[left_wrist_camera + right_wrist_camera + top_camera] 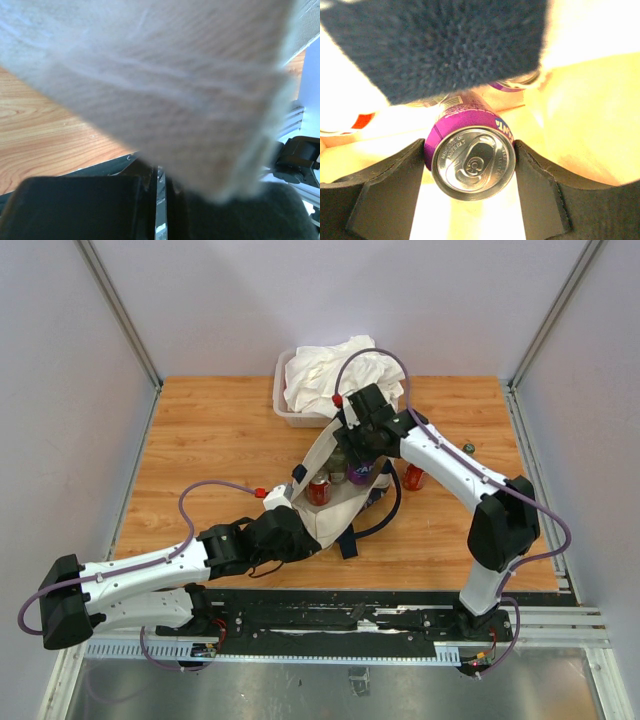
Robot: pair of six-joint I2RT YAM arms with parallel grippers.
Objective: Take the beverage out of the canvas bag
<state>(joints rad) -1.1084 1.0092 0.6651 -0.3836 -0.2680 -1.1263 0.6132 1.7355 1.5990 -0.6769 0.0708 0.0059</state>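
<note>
I see the cream canvas bag (335, 520), with navy strap handles, sitting open mid-table; an unopened purple soda can (472, 162) stands upright in its mouth.

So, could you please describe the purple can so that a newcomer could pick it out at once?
Find the cream canvas tote bag with navy handles in the middle of the wooden table. In its open mouth, on the right side, the purple aluminium drink can sits between the right gripper's jaws. Unlike the red can beside it, it is purple and gripped.

Right tool (471, 169) grips purple can (466, 126), lid toward camera; blurred navy fabric (435, 45) above.
</note>
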